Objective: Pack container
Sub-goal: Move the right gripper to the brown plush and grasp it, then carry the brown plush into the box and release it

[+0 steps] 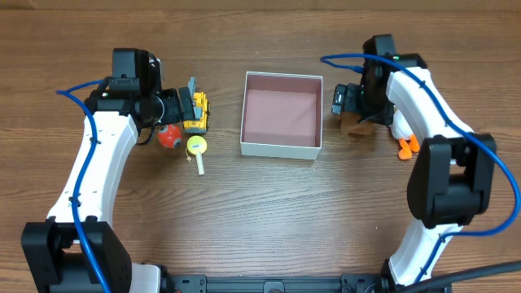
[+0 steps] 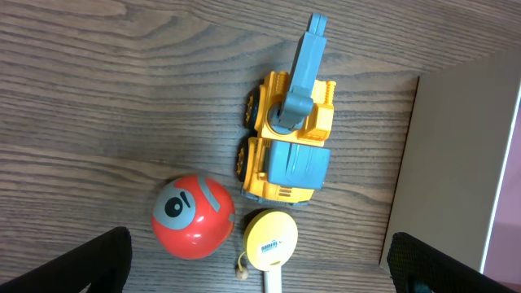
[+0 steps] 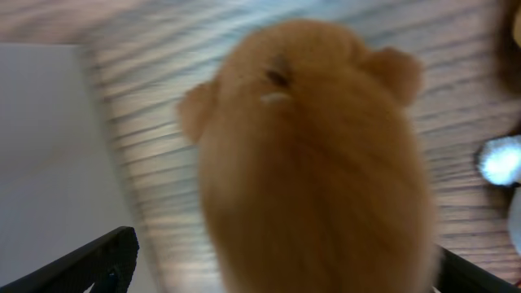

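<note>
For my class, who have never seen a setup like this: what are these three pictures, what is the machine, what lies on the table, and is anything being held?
The machine is two white robot arms at a wooden table, each ending in a two-finger end effector. One picture looks down from above; the other two come from cameras on the wrists, so only dark fingertips show at their bottom corners.

In the middle sits the container, a shallow white box, pink inside, with nothing in it. Below the left end effector lie a yellow and blue toy digger, a red ball and a yellow disc on a stick. The right end effector hovers over a brown plush toy, beside something white and orange.

Both end effectors are open; nothing is held.
</note>
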{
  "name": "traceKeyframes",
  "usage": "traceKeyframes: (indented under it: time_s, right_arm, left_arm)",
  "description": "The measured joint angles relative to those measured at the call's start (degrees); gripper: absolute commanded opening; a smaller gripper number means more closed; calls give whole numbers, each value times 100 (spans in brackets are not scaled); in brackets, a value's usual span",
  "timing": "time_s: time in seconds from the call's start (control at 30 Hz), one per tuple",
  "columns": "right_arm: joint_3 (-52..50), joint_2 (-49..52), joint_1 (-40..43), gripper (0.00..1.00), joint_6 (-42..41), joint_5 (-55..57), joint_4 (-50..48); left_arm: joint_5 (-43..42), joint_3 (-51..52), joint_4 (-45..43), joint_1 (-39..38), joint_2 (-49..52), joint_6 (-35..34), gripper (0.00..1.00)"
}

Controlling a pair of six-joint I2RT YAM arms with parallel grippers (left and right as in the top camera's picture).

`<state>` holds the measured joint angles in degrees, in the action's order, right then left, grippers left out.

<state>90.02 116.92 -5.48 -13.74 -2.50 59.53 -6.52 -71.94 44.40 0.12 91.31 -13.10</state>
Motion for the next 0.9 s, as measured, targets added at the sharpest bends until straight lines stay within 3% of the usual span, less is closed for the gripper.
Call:
traceKeyframes:
  time_s: [0.13,0.3,0.4,0.63,0.77,0.9]
  right_arm:
    - [11,369,52,89,-247,275,-59]
    - [22,640,57,28,-400,339,-168]
    - [55,643,57,6,-415,339,-186]
    - [894,396,33,5,-199,339,785]
    - [1508,-592,-219,22,-157,157,1287]
    - [1749,-1460,-859,20,-284,-492,1397]
  left_arm:
    - [-9,0,-2,0,0,0,100]
    - [-17,0,-2,0,0,0,100]
    - [-17,0,0,0,0,-2,100]
    - [-17,-2,0,0,0,0,100]
    - [-17,-2,0,0,0,-2,100]
    - [-17,-2,0,0,0,0,100]
